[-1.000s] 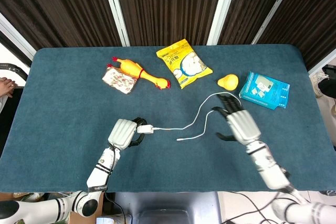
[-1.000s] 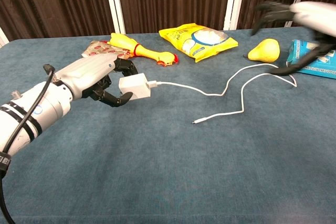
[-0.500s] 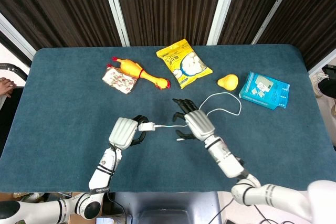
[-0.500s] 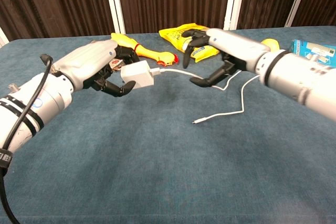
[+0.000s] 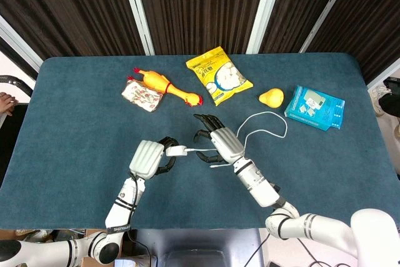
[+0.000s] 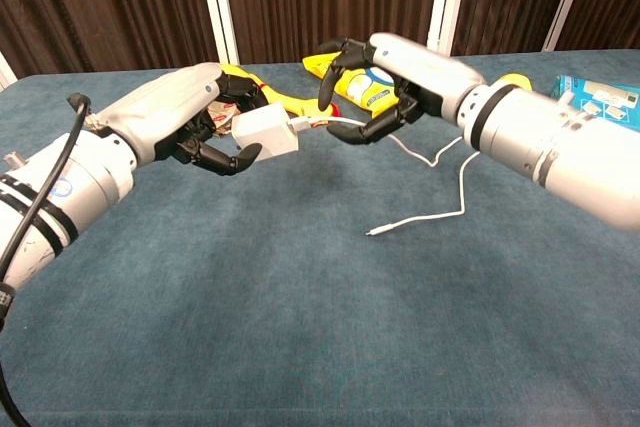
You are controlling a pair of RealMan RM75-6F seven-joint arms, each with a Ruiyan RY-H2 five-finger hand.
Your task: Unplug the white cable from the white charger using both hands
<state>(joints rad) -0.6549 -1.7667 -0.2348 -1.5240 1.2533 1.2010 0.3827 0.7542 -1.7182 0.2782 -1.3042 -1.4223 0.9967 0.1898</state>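
Between the curled fingers of the left hand (image 6: 190, 127) sits the white charger (image 6: 265, 134), held up off the blue table (image 6: 300, 327) so its plug end faces the other hand. The white cable (image 6: 455, 197) runs from that end to just beside the right hand (image 6: 385, 82), whose fingers are apart and hooked around it, not yet squeezing. From here it looks ready to pinch and pull, though that is a guess.
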